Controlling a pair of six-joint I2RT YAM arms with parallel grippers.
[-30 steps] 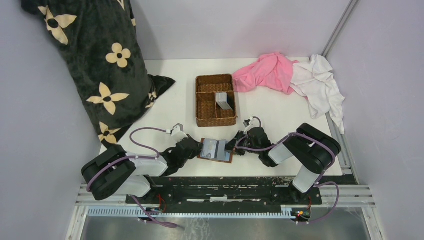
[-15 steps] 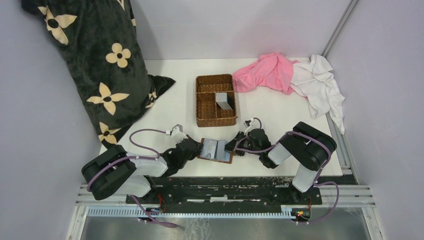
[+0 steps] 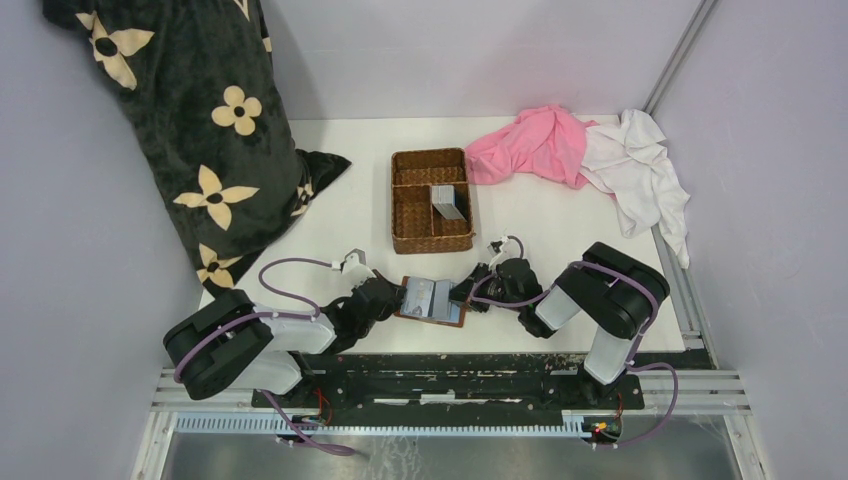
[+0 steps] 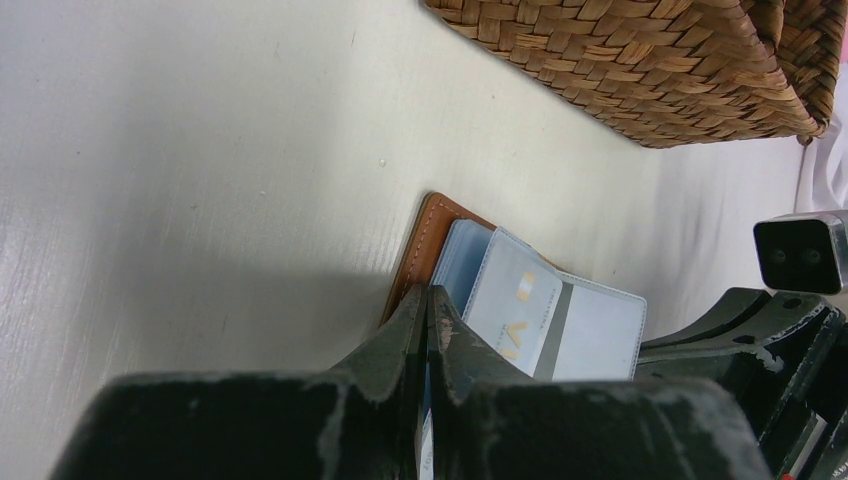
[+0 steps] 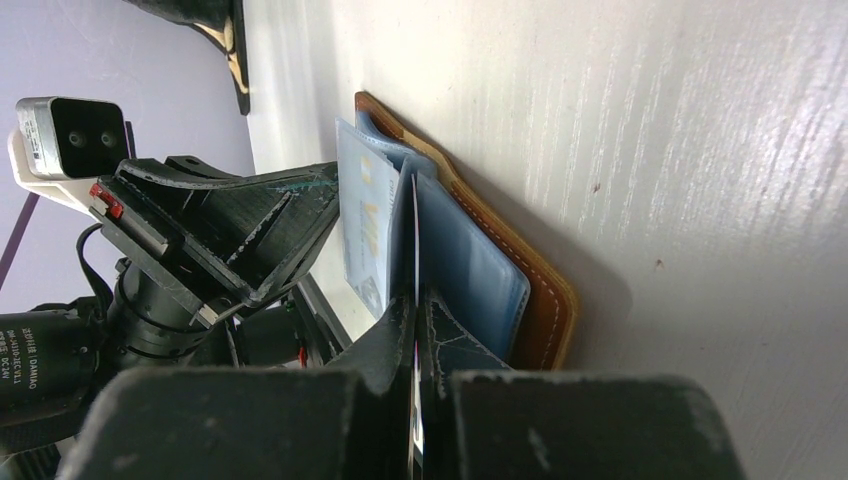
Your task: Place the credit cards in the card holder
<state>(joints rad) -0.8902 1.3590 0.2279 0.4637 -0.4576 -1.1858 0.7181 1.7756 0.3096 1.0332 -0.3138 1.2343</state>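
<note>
The card holder (image 3: 432,300) lies open near the table's front edge: brown leather with clear blue-grey inner sleeves. My left gripper (image 3: 402,297) is at its left end, shut on a thin inner leaf of the card holder (image 4: 420,235). A sleeve beside it holds a grey card with gold marks (image 4: 520,310). My right gripper (image 3: 462,293) is at the right end, shut on a thin credit card (image 5: 414,230). That card stands edge-on between the sleeves of the card holder (image 5: 545,300). More grey credit cards (image 3: 449,201) stand in the basket.
A brown wicker basket (image 3: 415,222) with compartments stands just behind the card holder and shows in the left wrist view (image 4: 640,70). A black flowered cushion (image 3: 190,130) fills the back left. Pink cloth (image 3: 535,140) and white cloth (image 3: 640,170) lie at the back right.
The right arm's elbow has drifted slightly left but its gripper has stayed in place. The left arm and the card holder have not visibly moved.
</note>
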